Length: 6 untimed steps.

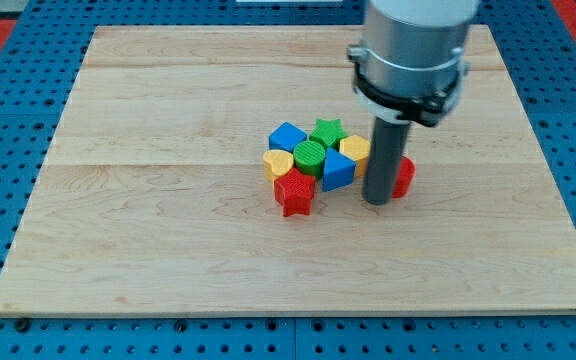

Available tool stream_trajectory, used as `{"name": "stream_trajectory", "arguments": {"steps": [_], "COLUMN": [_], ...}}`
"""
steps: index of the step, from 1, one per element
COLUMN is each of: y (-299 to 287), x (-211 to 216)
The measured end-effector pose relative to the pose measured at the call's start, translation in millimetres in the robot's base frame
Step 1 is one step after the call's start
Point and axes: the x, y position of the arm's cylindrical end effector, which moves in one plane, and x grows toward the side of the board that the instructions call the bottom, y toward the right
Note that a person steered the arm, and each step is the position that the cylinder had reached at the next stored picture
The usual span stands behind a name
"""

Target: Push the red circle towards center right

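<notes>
You would have seen no claw on this arm, so its state could not be told: only my tip (377,201) resting on the wooden desk (168,230), with the red circle (402,177) touching it on the view's right, partly hidden behind the rod. To the view's left of my tip sat a tight cluster: blue block (337,171), yellow block (356,149), green star (328,130), green circle (309,155), blue cube (287,136), yellow heart (277,163) and red star (294,192).

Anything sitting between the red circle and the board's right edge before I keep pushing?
No. In the camera view the red circle sits just right of my tip, and only bare wood lies between it and the board's right edge.
</notes>
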Motion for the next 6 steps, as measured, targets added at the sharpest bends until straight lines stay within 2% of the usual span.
{"name": "stream_trajectory", "arguments": {"steps": [1, 2, 4, 5, 6], "y": [30, 45, -2, -11, 9], "x": [9, -19, 4, -17, -50]}}
